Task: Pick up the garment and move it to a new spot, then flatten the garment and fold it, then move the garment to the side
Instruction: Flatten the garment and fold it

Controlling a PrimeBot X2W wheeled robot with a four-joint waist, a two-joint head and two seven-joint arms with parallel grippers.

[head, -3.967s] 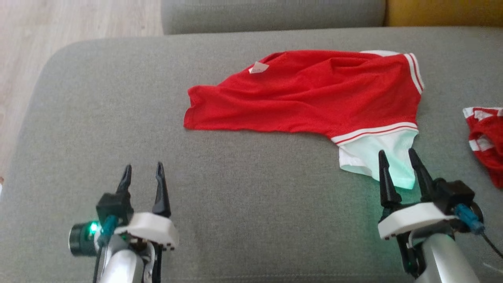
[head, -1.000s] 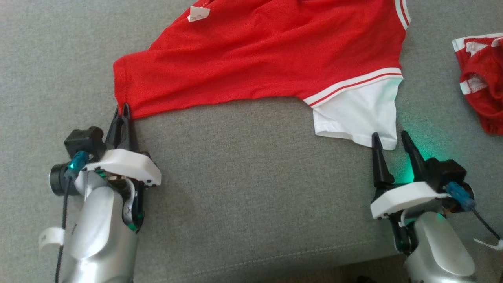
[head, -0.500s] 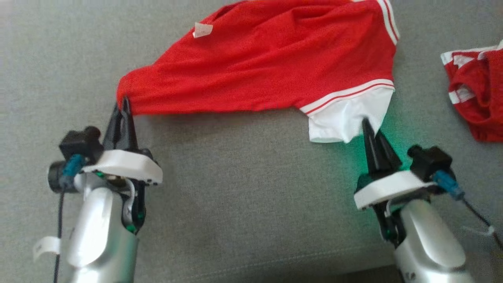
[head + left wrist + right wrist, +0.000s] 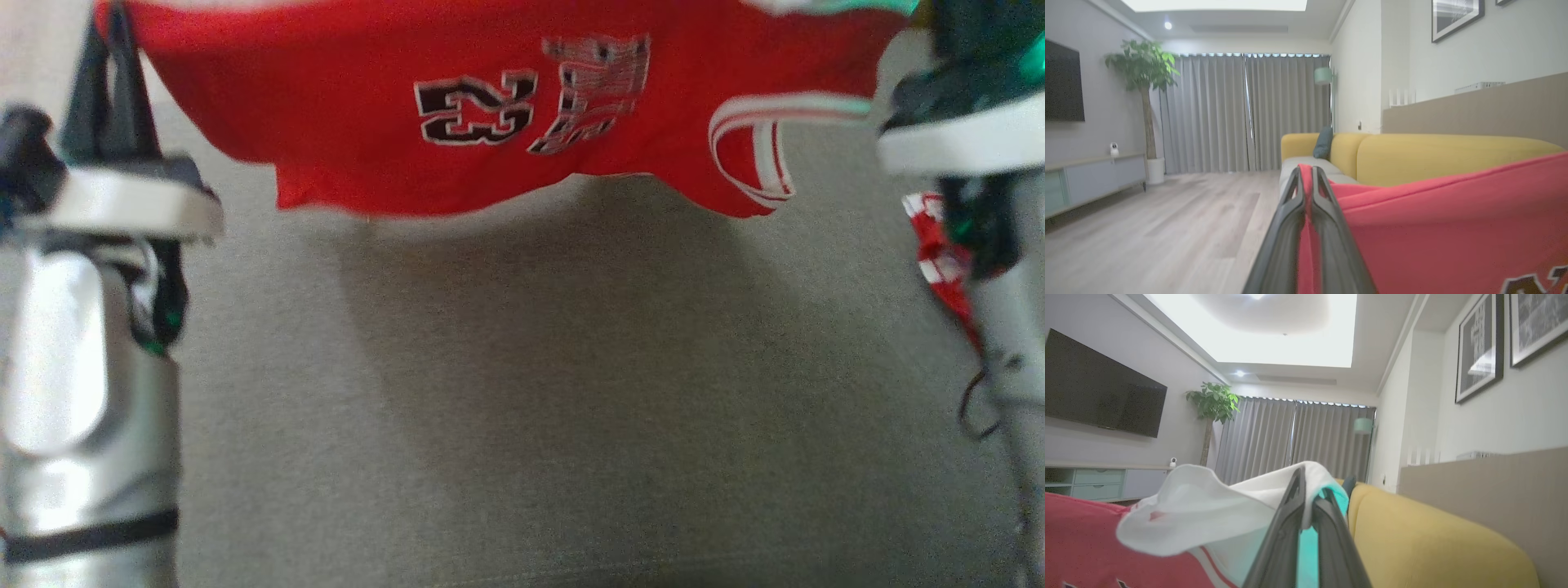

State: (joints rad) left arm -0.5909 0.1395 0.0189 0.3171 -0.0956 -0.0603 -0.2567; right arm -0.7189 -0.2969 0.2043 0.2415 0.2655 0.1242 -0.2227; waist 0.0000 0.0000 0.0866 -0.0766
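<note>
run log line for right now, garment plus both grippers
left gripper: shut on garment red corner | right gripper: shut on its white sleeve | garment: hangs spread between them above grey cushion, number print facing head camera

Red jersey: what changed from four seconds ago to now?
Both grippers, open then, have closed on the red jersey: left gripper on its red hem corner, right gripper on the white part. They lifted it off the grey cushion; it hangs between them. The other red garment stayed put.
</note>
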